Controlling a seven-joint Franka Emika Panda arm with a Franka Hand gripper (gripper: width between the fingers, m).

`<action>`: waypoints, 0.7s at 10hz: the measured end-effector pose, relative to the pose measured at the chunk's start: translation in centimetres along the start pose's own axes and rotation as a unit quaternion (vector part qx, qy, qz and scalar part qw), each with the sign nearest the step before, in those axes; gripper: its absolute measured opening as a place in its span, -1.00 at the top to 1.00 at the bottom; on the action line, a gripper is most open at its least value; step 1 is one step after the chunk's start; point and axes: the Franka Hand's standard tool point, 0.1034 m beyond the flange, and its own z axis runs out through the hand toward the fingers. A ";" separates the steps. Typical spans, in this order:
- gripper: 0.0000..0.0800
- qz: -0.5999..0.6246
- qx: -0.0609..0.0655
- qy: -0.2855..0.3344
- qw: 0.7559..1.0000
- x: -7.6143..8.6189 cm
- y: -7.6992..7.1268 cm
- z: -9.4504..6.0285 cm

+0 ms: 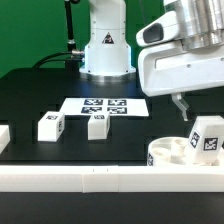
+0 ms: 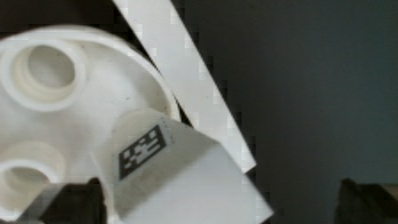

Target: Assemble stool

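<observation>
Black-and-white square tags are the only markings on the parts, their patterns too small to read. They are carried by the flat white marker board (image 1: 103, 106) at the far middle and by the stool pieces. A triangular warning sticker (image 1: 103, 42) is borne by the white robot base (image 1: 90, 62).

Everything is laid on a matte black table top (image 1: 30, 100), with a bright green wall (image 1: 30, 30) behind. The near edge is closed off by a long white border rail (image 1: 90, 178) (image 2: 178, 70).

The thick, round white plastic seat (image 1: 168, 153) (image 2: 71, 100) is placed at the near right, just beside that rail. One short blocky white leg (image 1: 207, 137) (image 2: 169, 155) is seen at its right edge, touching it (whether it is socketed cannot be told). Three more blocky white legs (image 1: 50, 126) (image 1: 97, 125) are left apart at the middle left.

The gripper (image 1: 181, 108) (image 2: 222, 205) is held above the seat, its fingers (image 2: 68, 203) spread wide, with nothing clasped.
</observation>
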 end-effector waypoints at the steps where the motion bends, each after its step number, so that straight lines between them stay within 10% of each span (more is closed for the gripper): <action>1: -0.62 -0.073 -0.010 0.003 0.997 -0.3 -0.6 0.0; 7: -0.62 -0.383 -0.026 -0.003 0.924 0.2 0.3 0.1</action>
